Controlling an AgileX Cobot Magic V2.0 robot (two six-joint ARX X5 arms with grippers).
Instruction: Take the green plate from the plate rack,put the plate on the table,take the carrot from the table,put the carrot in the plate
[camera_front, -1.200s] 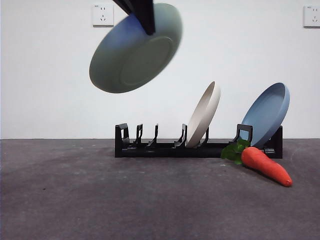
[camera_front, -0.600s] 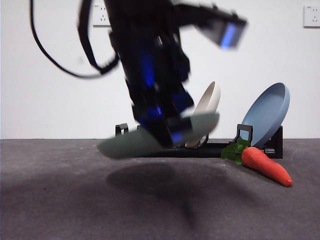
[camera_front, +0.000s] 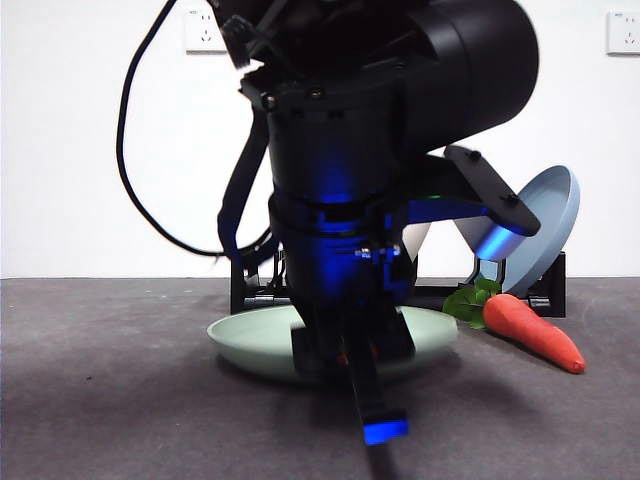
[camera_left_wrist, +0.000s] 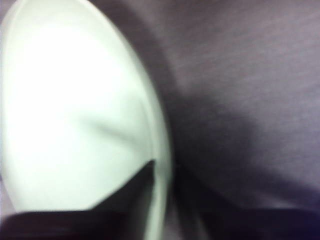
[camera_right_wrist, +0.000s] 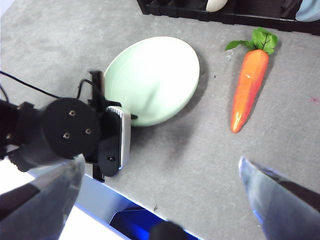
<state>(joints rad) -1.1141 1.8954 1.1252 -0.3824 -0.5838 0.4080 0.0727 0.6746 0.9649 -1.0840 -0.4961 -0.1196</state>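
We judged the left gripper (camera_front: 345, 355), just opening around the green plate (camera_right_wrist: 152, 80), might tip it releasing; the right gripper (camera_right_wrist: 160, 175) gaped wide.

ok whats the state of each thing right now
green plate: flat on the table, rim between the left gripper's jaws
left gripper: just opening around the plate rim
right gripper: open, holding nothing, above the table
carrot: lying on the table beside the plate, apart from it
rack: beige plate and blue plate leaning in it
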